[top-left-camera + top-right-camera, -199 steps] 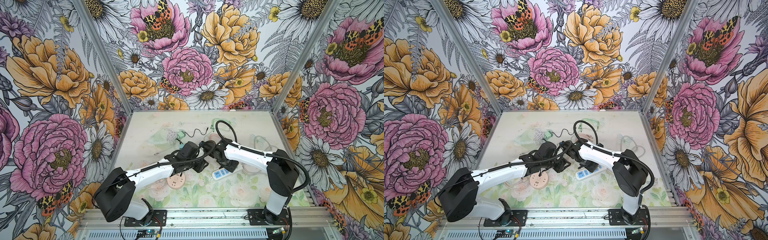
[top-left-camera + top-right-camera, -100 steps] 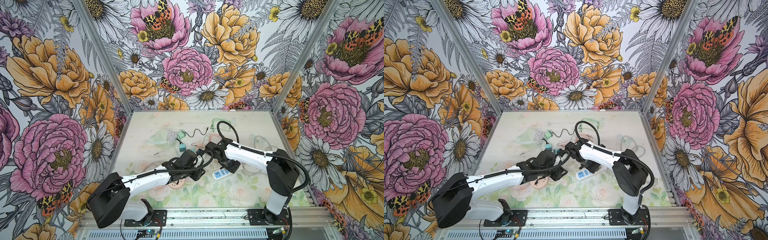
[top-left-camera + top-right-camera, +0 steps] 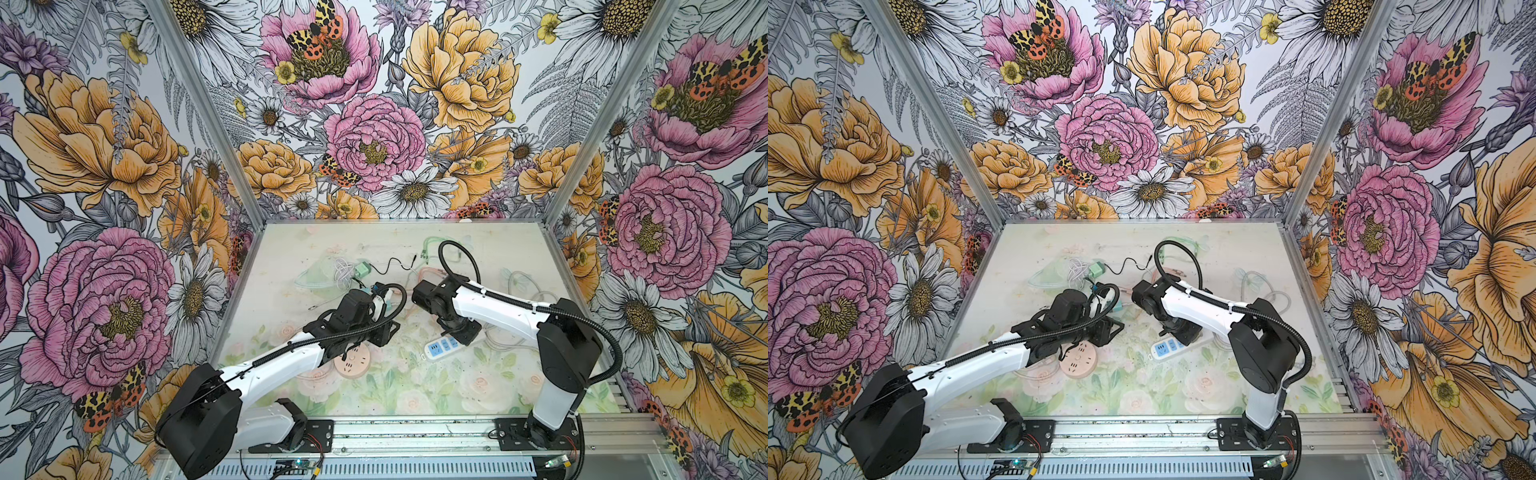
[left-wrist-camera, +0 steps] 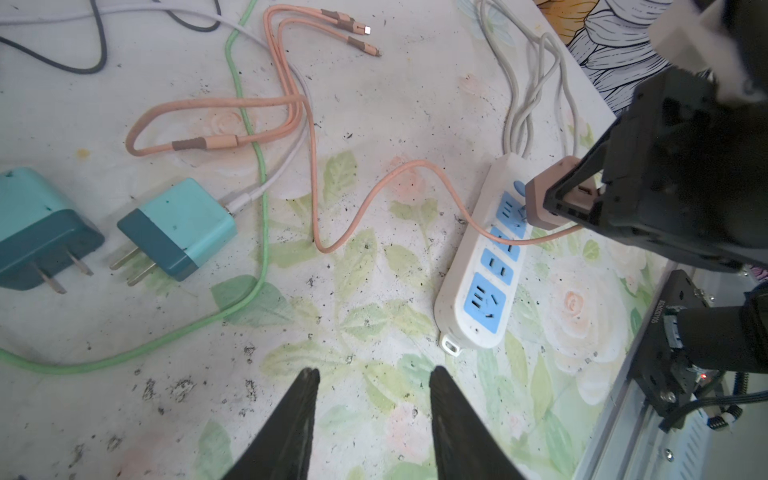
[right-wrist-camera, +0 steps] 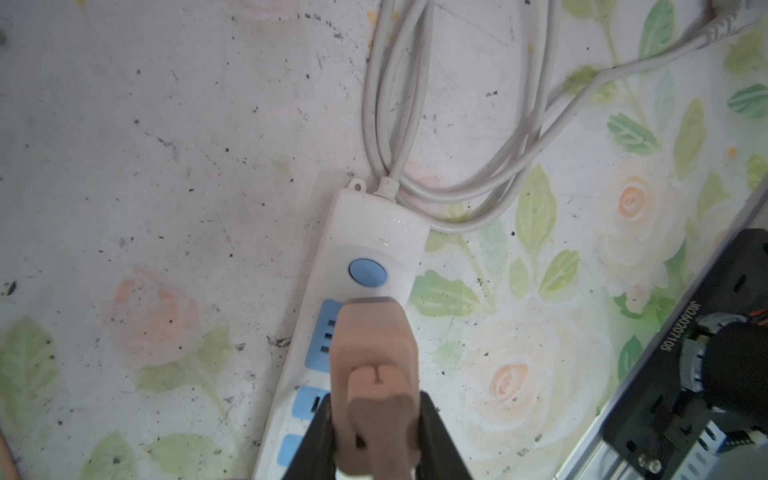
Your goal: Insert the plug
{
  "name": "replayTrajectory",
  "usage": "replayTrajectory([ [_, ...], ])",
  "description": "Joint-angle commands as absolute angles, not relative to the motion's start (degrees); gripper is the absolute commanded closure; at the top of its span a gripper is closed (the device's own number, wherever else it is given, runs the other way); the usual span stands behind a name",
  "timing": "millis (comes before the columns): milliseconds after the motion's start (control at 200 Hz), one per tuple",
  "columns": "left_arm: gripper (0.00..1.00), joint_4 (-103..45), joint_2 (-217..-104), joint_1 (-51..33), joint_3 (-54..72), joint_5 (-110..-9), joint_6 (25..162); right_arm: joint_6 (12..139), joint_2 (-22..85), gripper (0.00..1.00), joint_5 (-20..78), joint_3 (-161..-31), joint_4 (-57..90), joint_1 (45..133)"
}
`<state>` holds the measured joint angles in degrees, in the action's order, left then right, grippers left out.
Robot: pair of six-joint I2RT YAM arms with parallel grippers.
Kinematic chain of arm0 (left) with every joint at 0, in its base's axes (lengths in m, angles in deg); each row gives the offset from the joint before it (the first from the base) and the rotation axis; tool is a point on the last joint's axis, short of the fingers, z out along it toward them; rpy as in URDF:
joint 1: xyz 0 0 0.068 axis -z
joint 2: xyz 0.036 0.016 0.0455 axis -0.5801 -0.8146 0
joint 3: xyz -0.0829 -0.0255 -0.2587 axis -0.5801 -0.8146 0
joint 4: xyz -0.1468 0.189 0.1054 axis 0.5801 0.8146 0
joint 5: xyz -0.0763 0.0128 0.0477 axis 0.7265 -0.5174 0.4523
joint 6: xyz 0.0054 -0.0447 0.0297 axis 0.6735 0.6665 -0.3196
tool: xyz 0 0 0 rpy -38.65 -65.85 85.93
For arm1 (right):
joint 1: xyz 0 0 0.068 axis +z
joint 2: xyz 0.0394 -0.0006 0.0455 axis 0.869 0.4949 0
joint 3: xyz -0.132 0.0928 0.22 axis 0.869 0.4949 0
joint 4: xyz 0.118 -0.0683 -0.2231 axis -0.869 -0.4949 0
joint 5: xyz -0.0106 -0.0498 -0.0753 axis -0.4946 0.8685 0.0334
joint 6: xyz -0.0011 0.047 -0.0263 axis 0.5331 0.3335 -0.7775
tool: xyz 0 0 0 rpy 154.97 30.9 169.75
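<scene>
My right gripper is shut on a salmon-pink plug with a pink cable. It holds the plug against the white power strip, over the blue socket nearest the strip's round blue switch. The prongs are hidden. The left wrist view shows the same plug at that end of the strip. My left gripper is open and empty, hovering over bare mat near the strip's other end. In both top views the strip lies between the two arms.
Two teal chargers lie on the mat with pink, green and white cables around them. A round pink socket sits under the left arm. A green adapter and more cables lie further back. The strip's white cord loops behind it.
My left arm has drawn back from the right gripper and shifted a little to the left, jaws open. The right gripper has stayed over the strip with the plug.
</scene>
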<state>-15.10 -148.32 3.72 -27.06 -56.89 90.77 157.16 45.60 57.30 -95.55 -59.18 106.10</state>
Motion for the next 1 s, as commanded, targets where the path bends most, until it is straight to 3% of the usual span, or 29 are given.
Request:
replayTrajectory([
  [0,0.54,-17.21,-148.44,3.22,-28.17,-55.29,91.91,158.03,45.08,1.00,53.11,-95.47,-53.55,106.08],
  [996,0.53,-17.90,-153.27,3.13,-27.12,-55.64,91.64,157.55,45.78,1.00,51.34,-95.97,-53.31,103.84],
])
